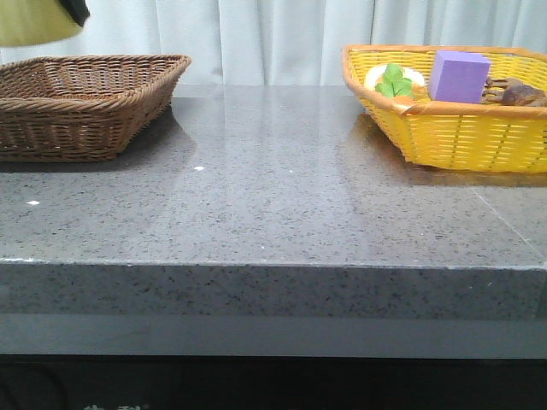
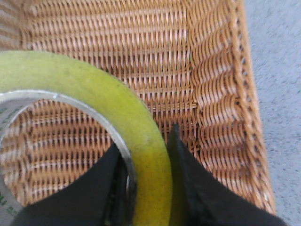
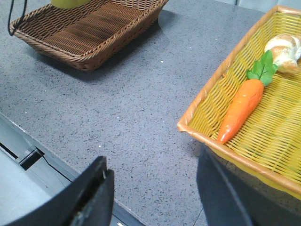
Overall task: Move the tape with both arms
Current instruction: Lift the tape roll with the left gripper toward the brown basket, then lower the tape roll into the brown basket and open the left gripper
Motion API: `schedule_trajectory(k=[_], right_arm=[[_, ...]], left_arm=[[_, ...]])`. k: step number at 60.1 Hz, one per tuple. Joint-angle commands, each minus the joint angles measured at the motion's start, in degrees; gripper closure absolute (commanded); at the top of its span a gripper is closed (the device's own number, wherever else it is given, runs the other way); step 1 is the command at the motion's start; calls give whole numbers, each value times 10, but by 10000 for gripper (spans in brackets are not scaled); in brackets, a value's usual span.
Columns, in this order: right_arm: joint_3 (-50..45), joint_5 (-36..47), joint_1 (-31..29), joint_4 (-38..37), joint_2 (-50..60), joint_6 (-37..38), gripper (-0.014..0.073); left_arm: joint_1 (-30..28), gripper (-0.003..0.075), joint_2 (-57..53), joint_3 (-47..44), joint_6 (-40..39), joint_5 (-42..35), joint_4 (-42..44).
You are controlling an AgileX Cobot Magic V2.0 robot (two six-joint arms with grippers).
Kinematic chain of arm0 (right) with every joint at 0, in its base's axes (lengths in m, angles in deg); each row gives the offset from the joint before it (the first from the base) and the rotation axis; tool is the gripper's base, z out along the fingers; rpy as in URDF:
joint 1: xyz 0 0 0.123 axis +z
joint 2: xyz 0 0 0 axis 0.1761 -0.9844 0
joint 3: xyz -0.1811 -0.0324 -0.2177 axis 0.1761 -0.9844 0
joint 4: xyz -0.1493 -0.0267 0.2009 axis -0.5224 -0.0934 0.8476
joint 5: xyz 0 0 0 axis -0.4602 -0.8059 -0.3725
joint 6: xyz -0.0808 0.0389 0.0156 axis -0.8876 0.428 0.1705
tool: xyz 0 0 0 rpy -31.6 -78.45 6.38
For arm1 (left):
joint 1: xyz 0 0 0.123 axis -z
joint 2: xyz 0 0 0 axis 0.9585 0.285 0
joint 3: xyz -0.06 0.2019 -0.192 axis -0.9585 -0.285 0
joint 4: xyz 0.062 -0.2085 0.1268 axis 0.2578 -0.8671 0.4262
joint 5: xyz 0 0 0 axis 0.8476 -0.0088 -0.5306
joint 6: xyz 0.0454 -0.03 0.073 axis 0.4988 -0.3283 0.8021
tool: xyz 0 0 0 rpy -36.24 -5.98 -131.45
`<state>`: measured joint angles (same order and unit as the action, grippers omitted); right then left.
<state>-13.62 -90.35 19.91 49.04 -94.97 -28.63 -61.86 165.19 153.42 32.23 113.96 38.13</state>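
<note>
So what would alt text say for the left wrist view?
Two black fingers pinch the rim of a yellow-green tape roll held above the inside of a brown wicker basket, with grey table beside it.

Bare countertop between two baskets

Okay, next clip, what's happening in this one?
The left claw is shut on the wall of the yellow-green tape roll, holding it above the brown wicker basket. The right claw is open and empty, over the grey table beside the yellow basket, which holds a toy carrot and a purple block.
</note>
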Motion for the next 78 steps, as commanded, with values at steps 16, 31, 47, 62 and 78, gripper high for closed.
schedule_trajectory(k=[16,31,47,62,78], right_arm=[[13,40,-4,1,1,-6,170],[13,40,-4,1,1,-6,170],[13,40,-4,1,1,-6,170],[13,40,-4,1,1,-6,170],[13,40,-4,1,1,-6,170]], left_arm=[[-1,712,24,20,-23,-21,5],[-1,709,46,20,-65,-22,12],[-1,709,51,20,-65,-18,18],[-1,708,51,20,-65,-16,20],[-1,614,51,20,-65,-15,20]])
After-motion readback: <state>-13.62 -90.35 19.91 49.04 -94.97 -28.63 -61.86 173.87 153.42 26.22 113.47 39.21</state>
